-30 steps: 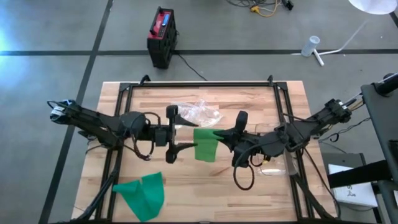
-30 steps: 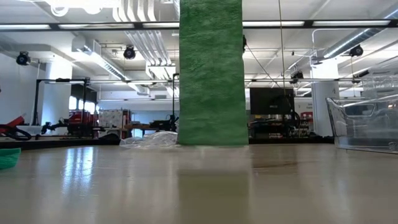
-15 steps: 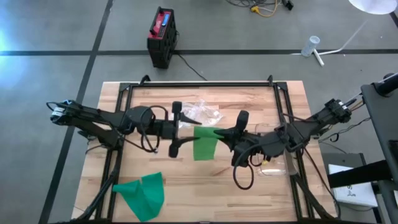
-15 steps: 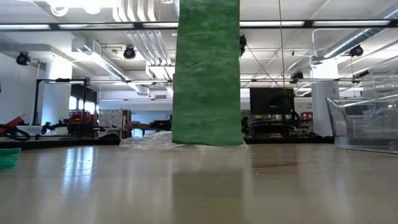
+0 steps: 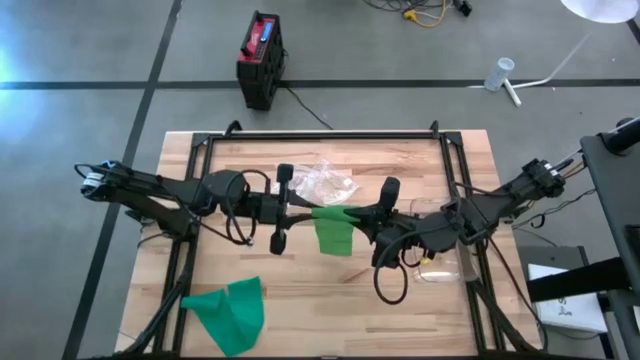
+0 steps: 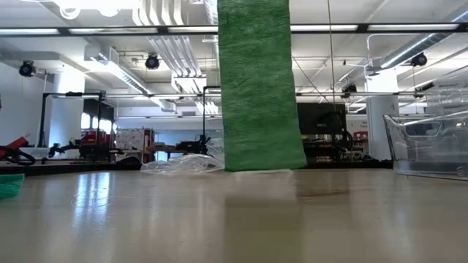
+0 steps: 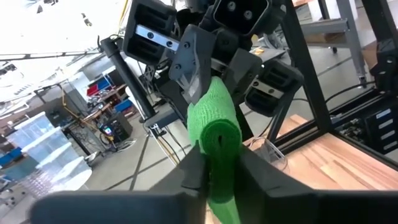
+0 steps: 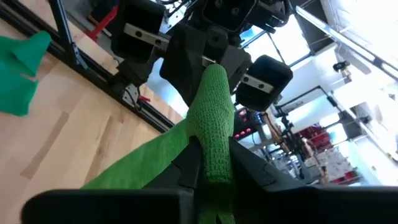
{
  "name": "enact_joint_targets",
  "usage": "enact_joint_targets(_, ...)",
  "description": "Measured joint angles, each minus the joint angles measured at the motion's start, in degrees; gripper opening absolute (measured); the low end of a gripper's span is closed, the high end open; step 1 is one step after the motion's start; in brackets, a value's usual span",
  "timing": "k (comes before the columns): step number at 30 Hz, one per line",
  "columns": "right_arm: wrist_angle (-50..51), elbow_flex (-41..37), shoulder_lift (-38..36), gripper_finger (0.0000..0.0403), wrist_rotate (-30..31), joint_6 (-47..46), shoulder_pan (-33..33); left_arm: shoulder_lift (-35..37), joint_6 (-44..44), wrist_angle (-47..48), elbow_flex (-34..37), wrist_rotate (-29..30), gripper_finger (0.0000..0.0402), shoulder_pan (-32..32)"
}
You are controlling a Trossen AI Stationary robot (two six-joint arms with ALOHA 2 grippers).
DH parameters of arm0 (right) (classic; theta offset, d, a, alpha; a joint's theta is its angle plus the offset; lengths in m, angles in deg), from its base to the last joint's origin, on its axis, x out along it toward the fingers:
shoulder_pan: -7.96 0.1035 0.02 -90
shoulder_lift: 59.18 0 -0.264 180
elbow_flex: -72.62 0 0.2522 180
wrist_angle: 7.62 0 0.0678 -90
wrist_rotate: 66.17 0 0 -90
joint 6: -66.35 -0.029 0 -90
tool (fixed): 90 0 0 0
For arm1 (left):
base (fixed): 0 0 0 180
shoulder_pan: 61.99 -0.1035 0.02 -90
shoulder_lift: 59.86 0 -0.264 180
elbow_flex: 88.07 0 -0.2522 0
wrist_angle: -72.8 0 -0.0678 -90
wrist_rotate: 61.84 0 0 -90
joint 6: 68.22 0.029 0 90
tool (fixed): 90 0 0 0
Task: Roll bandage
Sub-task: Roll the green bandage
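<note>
Both jaws are pinching the fuzzy green bandage (image 5: 333, 228) roll ends (loose strip hanging to wooden table (image 5: 400, 310)).

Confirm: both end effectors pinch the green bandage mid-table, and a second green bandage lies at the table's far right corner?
Not quite. The second green bandage lies at the near left corner, per the high view. Both the left end effector and right end effector do pinch the green bandage.

**Colours on the table**

Bandage (image 5: 334, 230) — bright green, as is the loose cloth (image 5: 228, 312) at lower left. Table (image 5: 300, 300): pale striped wood planks. Arms dark black. Box (image 5: 259, 58) on grey floor — black with red.
</note>
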Motion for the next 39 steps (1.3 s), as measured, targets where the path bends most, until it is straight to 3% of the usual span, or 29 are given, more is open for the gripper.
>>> enact_joint_targets(7,-0.6,-0.1,-1.6,0.0119,-1.6,-8.7,0.1,0.2,1.6,-0.7,0.2,1.4,0.0017,0.0)
enact_joint_targets(11,-3.2,0.0,-3.6,0.0168,-8.9,-18.9,-0.1,0.5,4.7,-1.2,0.3,1.7,0.0017,0.1)
enact_joint_targets(19,-6.5,-2.4,-3.6,0.0221,-8.6,-29.8,-2.8,0.6,8.1,-3.7,1.0,1.7,0.0018,0.9)
enact_joint_targets(29,-6.6,-3.7,-4.2,0.0205,-9.7,-31.2,-4.9,0.8,11.9,-4.1,1.1,1.7,0.0018,1.7)
enact_joint_targets(39,-9.5,-5.1,-3.8,0.0152,-9.9,-29.5,-5.0,0.9,10.4,-5.0,1.1,1.4,0.0018,1.7)
